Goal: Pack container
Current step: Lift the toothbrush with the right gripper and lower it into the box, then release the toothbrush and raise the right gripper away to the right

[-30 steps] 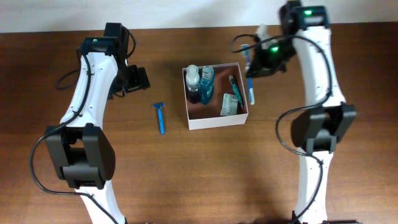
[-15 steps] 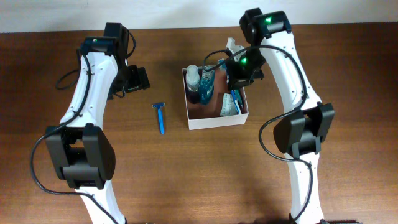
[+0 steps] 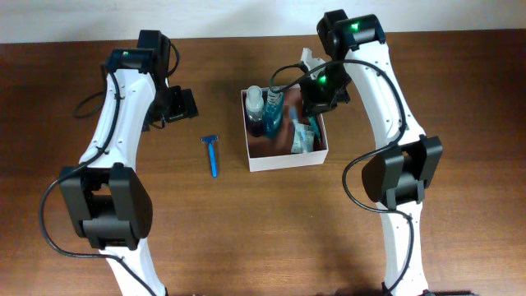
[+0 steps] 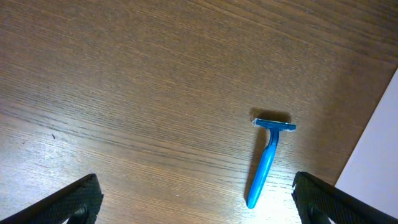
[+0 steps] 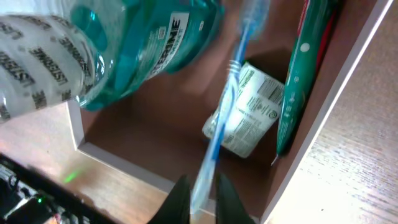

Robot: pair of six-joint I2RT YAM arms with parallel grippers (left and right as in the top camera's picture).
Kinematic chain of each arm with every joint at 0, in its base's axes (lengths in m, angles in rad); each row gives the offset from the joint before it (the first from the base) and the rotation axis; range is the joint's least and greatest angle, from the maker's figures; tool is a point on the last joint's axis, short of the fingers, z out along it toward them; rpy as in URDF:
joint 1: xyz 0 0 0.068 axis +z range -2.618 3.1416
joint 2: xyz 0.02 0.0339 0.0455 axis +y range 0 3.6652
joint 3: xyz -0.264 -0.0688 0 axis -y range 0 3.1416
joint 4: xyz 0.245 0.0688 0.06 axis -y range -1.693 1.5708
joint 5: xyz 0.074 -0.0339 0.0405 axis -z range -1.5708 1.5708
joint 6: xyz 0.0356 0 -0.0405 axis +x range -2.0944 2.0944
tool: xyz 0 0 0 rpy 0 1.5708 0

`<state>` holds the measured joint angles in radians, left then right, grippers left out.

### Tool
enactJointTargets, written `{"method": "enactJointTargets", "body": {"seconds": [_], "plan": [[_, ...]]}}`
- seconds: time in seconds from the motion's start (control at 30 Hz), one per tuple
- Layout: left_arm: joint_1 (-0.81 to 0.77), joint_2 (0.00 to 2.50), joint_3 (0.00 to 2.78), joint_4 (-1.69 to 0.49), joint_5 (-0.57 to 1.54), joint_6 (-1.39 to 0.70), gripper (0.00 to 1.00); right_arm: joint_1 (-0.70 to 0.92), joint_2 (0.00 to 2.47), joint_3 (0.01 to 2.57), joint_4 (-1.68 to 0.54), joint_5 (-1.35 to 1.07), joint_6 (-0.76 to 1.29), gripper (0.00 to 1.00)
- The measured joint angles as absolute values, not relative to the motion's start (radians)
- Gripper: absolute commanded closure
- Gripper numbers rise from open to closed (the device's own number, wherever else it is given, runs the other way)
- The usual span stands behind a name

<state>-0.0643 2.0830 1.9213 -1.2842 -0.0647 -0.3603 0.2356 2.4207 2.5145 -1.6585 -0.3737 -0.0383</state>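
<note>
1. While my right tool (image 5: 202, 194) hangs over the box (image 3: 288, 159), a blue toothbrush (image 5: 229, 87) it has just let go of is dropping into the box.
2. The box sits flat on the tabletop (image 3: 246, 222), open side up. Two mouthwash bottles (image 5: 137, 43) fill its far-left corner, a green tube (image 5: 300, 81) lies along its right wall, and a small printed packet (image 5: 249, 115) rests just left of that tube.
3. I judge the box to be thin card: light for its size, fairly stiff at the corners, and easy to dent in the middle of a wall. With the bottles inside, its far-left corner should be the heavy part. It would likely slide on the smooth wood if I bumped a wall.
4. If I had to steady or move the box, I would pinch a wall at the rim close to a corner, or push low on a wall. I would not squeeze mid-wall.
5. The toothbrush looks light, stiff and smooth, so it could pivot in a pinch. The bare floor left of the packet seems the safest spot for it.
6. My left tool (image 4: 199, 202) is spread wide with nothing in it, out to the left of the box. A blue razor (image 4: 268, 158) lies near the box's left wall without touching it. It looks light and rigid, and I would take it across the middle of the handle.
</note>
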Motion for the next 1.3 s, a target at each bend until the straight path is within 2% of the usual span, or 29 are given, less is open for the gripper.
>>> {"method": "enactJointTargets", "body": {"seconds": [0.37, 0.5, 0.6, 0.83, 0.97, 1.3], "plan": [[-0.064, 2.083, 1.921, -1.284, -0.065, -0.36, 0.01, 0.229, 2.421, 2.514, -1.627, -0.327, -0.027, 0.84], [-0.064, 2.083, 1.921, -1.284, -0.065, -0.36, 0.01, 0.197, 2.421, 2.514, -1.628, -0.317, -0.026, 0.79], [-0.064, 2.083, 1.921, -1.284, -0.065, -0.36, 0.01, 0.131, 2.421, 2.514, -1.639, -0.315, -0.019, 0.62], [-0.064, 2.083, 1.921, -1.284, -0.065, -0.36, 0.01, -0.101, 2.421, 2.514, -1.675, -0.275, -0.016, 0.3], [-0.064, 2.083, 1.921, -1.284, -0.065, -0.36, 0.01, -0.185, 2.421, 2.513, -1.694, -0.197, -0.019, 0.01], [-0.064, 2.083, 1.921, -1.285, -0.065, -0.36, 0.01, -0.226, 2.421, 2.496, -1.676, -0.119, -0.019, 0.01]]}}
